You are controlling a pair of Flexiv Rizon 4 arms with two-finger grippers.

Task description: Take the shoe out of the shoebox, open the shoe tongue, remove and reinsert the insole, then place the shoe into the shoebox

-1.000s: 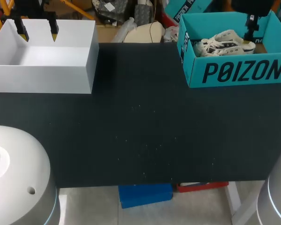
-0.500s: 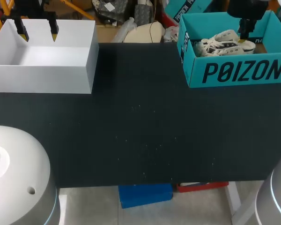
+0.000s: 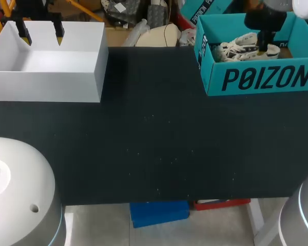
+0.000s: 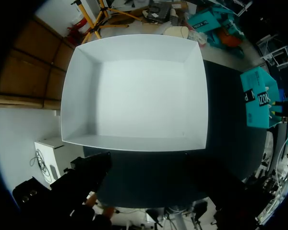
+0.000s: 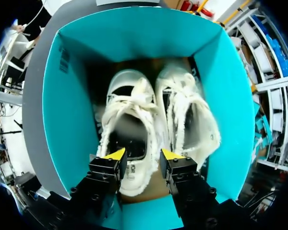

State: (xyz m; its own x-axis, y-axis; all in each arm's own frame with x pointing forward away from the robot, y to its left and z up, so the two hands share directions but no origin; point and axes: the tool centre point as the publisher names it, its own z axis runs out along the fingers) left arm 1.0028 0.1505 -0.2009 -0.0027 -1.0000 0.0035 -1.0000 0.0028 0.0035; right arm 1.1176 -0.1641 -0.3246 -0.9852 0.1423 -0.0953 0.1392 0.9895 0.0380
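The dark tabletop (image 3: 159,143) lies nearest, with both boxes along its far edge. At far left, the left fingers (image 3: 59,34) hang spread wide and empty over the white box (image 3: 66,84), as they did a second ago. At far right, the right fingers (image 5: 116,155) have slid inward and dropped into the teal shoebox (image 5: 69,110) over the last second. They are now parted, gripping nothing, poised over the heel end of the shoe (image 5: 129,120), which lies in the shoebox beside a second shoe (image 5: 189,120). Whether they touch the shoe I cannot tell. I judge the first step, lifting it out, is about to begin with a grasp at the heel collar.
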